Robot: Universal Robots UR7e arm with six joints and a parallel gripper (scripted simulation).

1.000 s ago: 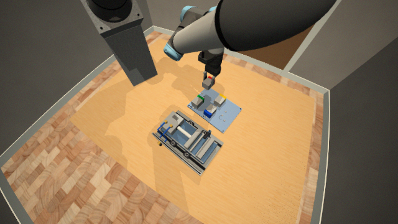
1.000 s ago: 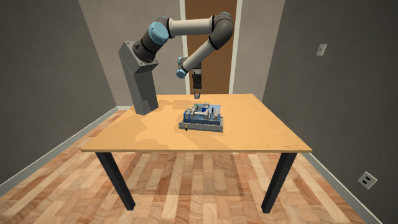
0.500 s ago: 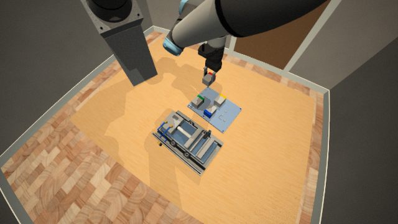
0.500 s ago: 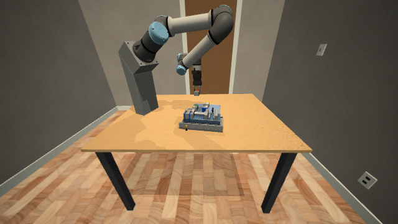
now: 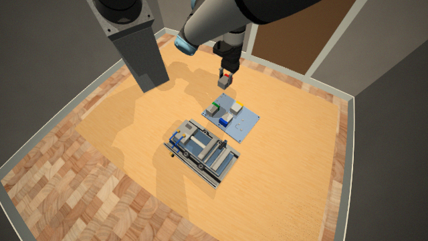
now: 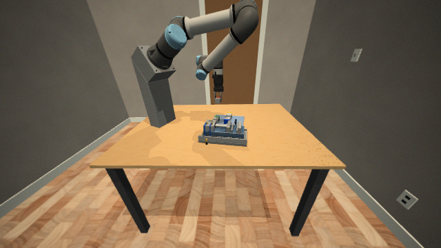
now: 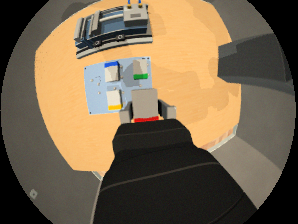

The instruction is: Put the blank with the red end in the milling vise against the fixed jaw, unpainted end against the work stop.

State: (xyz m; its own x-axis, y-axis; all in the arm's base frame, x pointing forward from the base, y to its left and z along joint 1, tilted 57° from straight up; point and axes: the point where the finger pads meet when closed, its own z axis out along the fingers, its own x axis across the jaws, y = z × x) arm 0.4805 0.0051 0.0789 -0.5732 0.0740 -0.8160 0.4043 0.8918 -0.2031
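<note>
Black two-finger gripper clamped on the grey metal blank with the red painted end, fingers set fairly wide across its sides. Hung high in the air with it, well above the wooden table top and off past the far edge of the pale blue fixture plate. Red end pointing away from the plate and vise, grey end toward them.

Left on the plate: grey blank with the green end, grey blank with the yellow end and grey blank with the blue end, all lying apart from one another. Couple of small bare pegs near the plate's empty corner.

Grey and blue milling vise just beside the plate, nothing between its jaws. Short dark work stop rod visible at the plate-side edge. Same layout from the wrist view: blank in front, plate and vise beyond.
</note>
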